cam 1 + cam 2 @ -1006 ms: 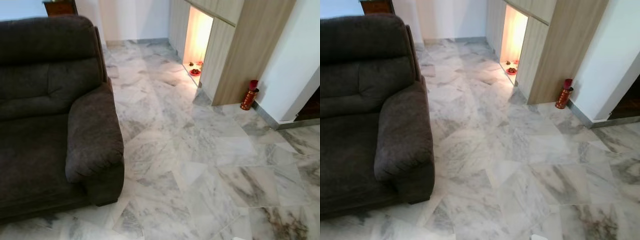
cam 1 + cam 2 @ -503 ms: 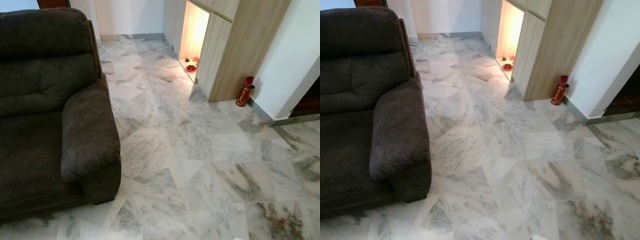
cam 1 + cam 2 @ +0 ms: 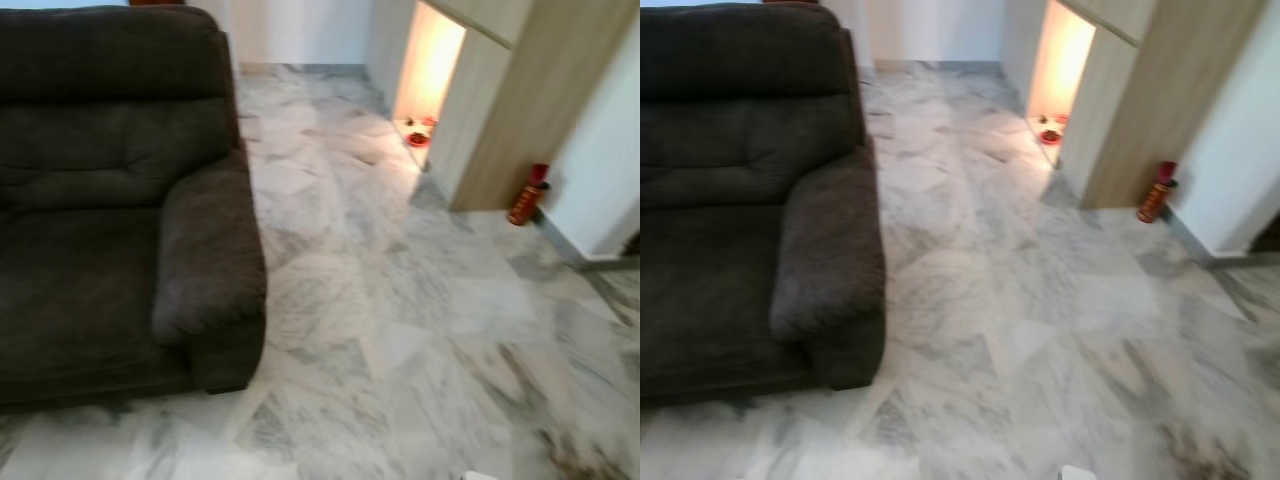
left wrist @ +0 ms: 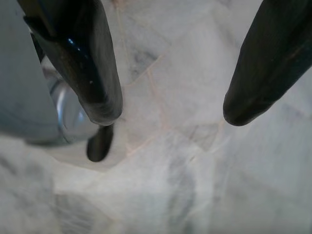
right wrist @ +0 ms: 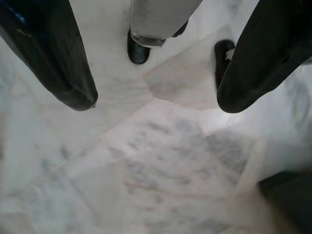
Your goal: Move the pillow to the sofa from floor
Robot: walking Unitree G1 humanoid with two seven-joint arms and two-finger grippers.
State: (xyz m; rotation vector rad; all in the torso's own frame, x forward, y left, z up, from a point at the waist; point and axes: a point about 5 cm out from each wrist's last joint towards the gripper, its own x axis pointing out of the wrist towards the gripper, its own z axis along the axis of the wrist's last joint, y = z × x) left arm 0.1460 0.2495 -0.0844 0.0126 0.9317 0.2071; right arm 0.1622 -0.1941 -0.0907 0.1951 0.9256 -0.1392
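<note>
The dark brown sofa [image 3: 110,200] has a plush, tufted back and stands on the marble floor [image 3: 400,330]. The left claw [image 4: 170,109] and right claw [image 5: 156,97] hang spread apart, grasping nothing.

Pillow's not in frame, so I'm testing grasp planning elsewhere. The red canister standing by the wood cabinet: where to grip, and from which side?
Grip the red canister around its mid-body, probably coming from the open floor side. It stands upright and narrow, so a sideways pinch suits it. The wood cabinet and the white wall flank it. Finer detail is blurred.
</note>
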